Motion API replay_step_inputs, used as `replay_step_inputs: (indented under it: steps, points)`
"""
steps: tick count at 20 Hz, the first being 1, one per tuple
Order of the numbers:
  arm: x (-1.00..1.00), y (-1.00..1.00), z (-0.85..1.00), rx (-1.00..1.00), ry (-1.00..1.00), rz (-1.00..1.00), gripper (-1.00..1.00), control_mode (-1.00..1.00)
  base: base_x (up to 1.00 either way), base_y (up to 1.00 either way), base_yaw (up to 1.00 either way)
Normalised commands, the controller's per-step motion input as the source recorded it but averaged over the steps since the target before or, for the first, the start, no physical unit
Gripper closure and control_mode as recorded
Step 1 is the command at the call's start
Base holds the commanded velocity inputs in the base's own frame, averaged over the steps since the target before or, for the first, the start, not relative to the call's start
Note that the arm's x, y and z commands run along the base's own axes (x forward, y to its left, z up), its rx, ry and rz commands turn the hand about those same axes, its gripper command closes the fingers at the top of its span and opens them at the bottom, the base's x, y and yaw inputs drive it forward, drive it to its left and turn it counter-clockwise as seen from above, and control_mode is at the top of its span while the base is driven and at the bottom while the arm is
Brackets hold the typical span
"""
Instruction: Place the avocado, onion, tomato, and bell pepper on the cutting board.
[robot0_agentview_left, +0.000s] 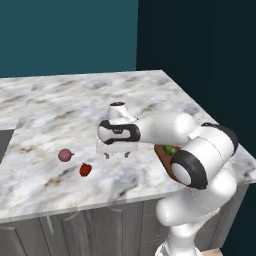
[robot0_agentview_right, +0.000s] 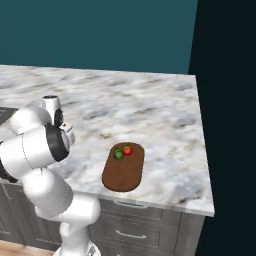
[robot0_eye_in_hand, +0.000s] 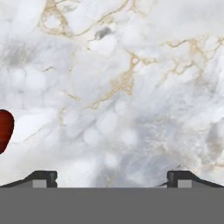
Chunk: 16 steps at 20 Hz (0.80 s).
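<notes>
From the left, my gripper (robot0_agentview_left: 116, 155) hangs spread and empty over bare marble counter (robot0_agentview_left: 75, 100), between board and the leftover food. The dull maroon onion (robot0_agentview_left: 65, 155) and blocky dark red pepper (robot0_agentview_left: 85, 170) lie near each other, probably my next picks.

From the right, the oval brown board (robot0_agentview_right: 122, 172) carries the lumpy green avocado (robot0_agentview_right: 118, 155) touching the glossy tomato (robot0_agentview_right: 127, 150).

Hand view: fingertips (robot0_eye_in_hand: 43, 178) wide over veined stone, a dark red curved shape at the left edge, which I cannot identify.

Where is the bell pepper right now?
In the left base view the bell pepper sits on the marble counter, just right of the onion and left of the open gripper.
</notes>
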Motion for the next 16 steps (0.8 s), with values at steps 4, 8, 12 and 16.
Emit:
replay_step_inputs:
  steps: [4,8,12,16]
  points:
    - [0.15,0.77,-0.17,-0.01,0.13,-0.17,-1.00,-1.00,0.00,0.00,0.00]
    - [0.16,0.73,-0.05,-0.02,0.04,-0.19,-1.00,-1.00,0.00,0.00,0.00]
    - [0.09,0.73,-0.05,-0.03,0.00,-0.20,-1.00,-1.00,0.00,0.00,0.00]
    - [0.03,0.66,-0.28,-0.04,-0.01,-0.20,-1.00,-1.00,0.00,0.00,0.00]
